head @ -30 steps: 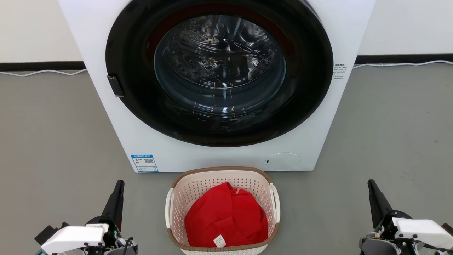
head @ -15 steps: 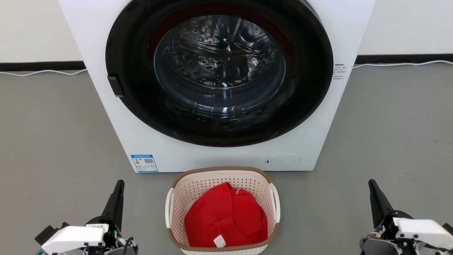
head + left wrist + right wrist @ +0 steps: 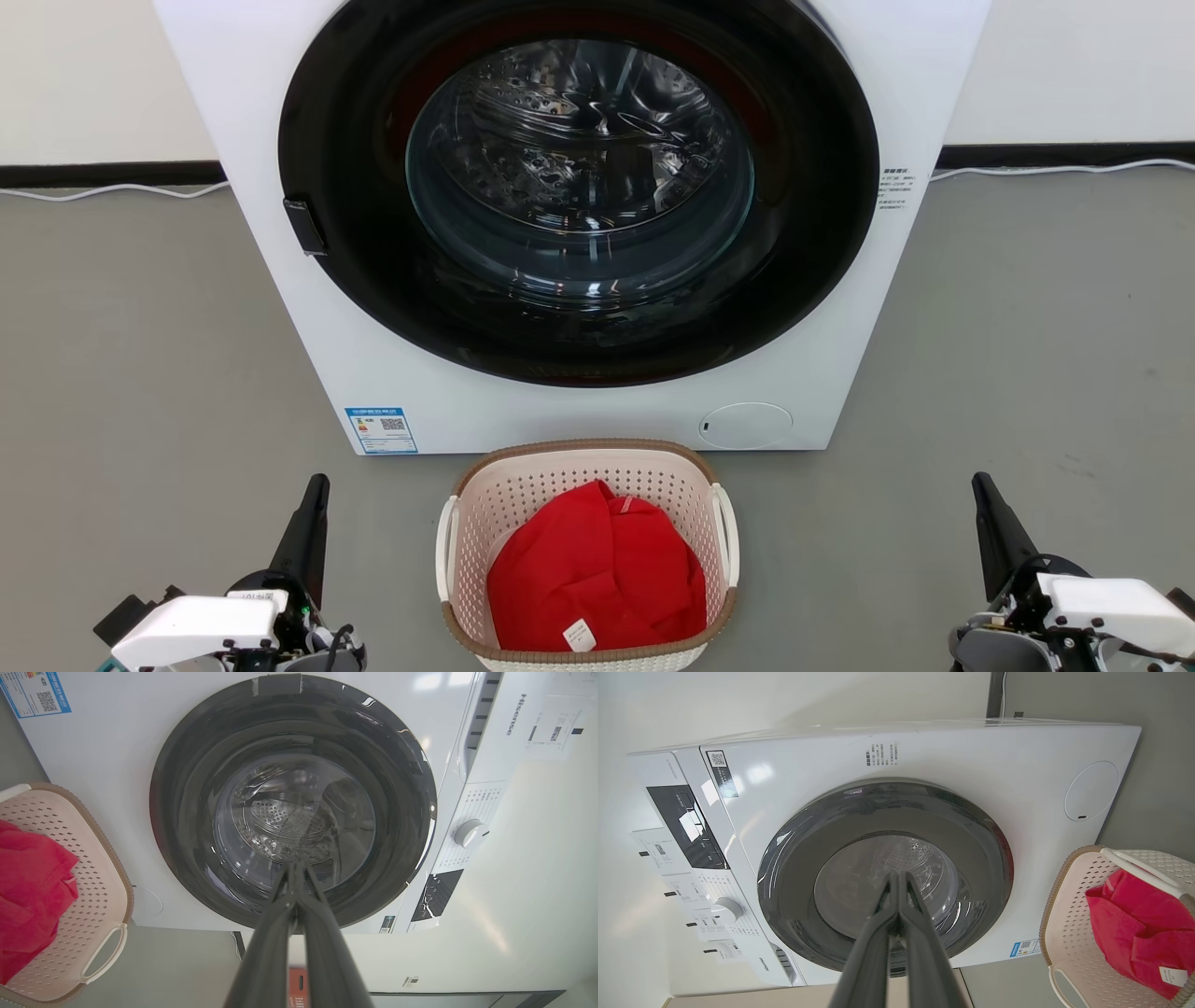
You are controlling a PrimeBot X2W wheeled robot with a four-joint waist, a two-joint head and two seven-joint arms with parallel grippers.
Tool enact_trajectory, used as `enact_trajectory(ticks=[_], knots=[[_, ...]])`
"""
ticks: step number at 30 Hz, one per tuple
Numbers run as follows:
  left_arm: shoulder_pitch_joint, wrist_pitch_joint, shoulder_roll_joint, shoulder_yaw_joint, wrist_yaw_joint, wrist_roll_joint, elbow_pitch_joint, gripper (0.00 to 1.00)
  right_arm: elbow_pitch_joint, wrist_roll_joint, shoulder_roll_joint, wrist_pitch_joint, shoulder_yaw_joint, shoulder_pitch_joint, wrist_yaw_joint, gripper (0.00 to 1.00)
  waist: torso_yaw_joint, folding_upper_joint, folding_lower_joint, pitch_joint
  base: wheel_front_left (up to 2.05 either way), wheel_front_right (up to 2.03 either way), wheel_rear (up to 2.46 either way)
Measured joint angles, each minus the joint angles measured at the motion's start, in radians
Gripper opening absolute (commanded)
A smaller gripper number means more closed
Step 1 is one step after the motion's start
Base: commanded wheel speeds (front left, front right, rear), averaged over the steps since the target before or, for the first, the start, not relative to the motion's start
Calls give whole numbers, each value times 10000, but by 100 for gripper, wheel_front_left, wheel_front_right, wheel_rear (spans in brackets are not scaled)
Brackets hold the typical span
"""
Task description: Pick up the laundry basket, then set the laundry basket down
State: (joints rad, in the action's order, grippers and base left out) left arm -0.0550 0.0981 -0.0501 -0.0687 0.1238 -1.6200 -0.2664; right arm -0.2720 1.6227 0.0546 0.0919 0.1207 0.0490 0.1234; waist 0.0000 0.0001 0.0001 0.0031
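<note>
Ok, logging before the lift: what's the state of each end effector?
Left end effector: closed, holding nothing.
Right end effector: closed, holding nothing.

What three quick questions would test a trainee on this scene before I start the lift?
1. True or false: the laundry basket stands on the floor in front of the washing machine.
2. What lies in the basket? A) a red cloth B) a blue towel C) nothing
3. Fill in: the left gripper and right gripper are both ___, each apart from the basket.
Key: 1 true; 2 A; 3 shut.
</note>
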Motion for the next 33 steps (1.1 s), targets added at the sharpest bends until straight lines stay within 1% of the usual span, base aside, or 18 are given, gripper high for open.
enact_trajectory(ticks=[33], knots=[[0,44,59,-69,0,13,-2,0,0,-13,-27,10,48,2,0,0,0,-1,0,0,0,0,0]])
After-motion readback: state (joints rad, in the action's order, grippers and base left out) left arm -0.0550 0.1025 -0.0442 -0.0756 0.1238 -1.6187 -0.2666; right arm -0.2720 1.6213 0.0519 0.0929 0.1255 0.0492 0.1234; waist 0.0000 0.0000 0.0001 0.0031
